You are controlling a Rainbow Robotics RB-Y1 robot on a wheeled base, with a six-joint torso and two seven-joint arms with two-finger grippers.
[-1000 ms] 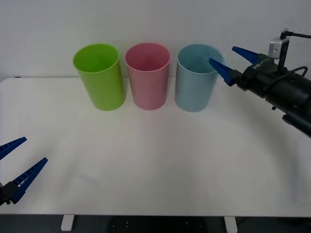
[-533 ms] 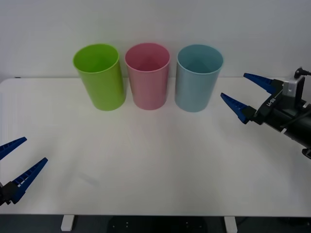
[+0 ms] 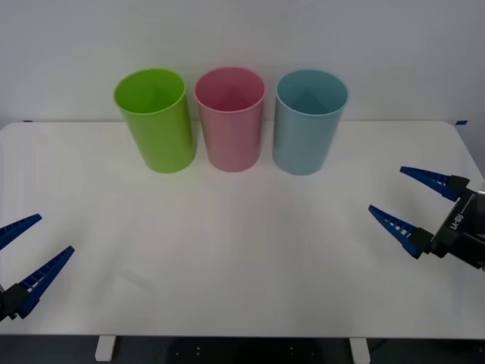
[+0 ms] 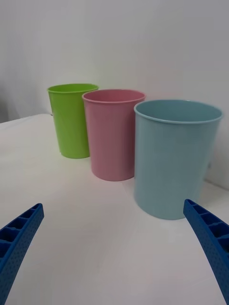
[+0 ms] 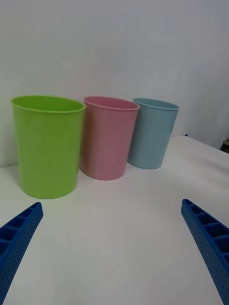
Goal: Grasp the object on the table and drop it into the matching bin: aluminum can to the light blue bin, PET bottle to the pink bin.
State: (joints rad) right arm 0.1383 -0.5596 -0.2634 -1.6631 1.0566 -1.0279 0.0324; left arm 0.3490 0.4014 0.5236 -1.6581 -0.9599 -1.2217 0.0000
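Note:
The light blue bin [image 3: 309, 121] stands upright at the back of the white table [image 3: 242, 250], with the pink bin [image 3: 229, 117] just to its left. Both bins also appear in the right wrist view as the light blue bin [image 4: 175, 157] and pink bin [image 4: 112, 133], and in the left wrist view as the light blue bin [image 5: 152, 132] and pink bin [image 5: 108, 137]. The aluminum can is out of view. My right gripper [image 3: 413, 203] hangs open and empty over the table's right edge. Low at the front left corner, my left gripper [image 3: 27, 246] is open and empty.
A lime green bin [image 3: 155, 119] stands at the left end of the row, touching or nearly touching the pink one. The bins stand close against a plain white wall. Bare tabletop stretches from the bins to the front edge.
My right gripper has drawn back from the light blue bin's rim, moving down and to the right toward the table's right edge, still open. The left arm has stayed still.

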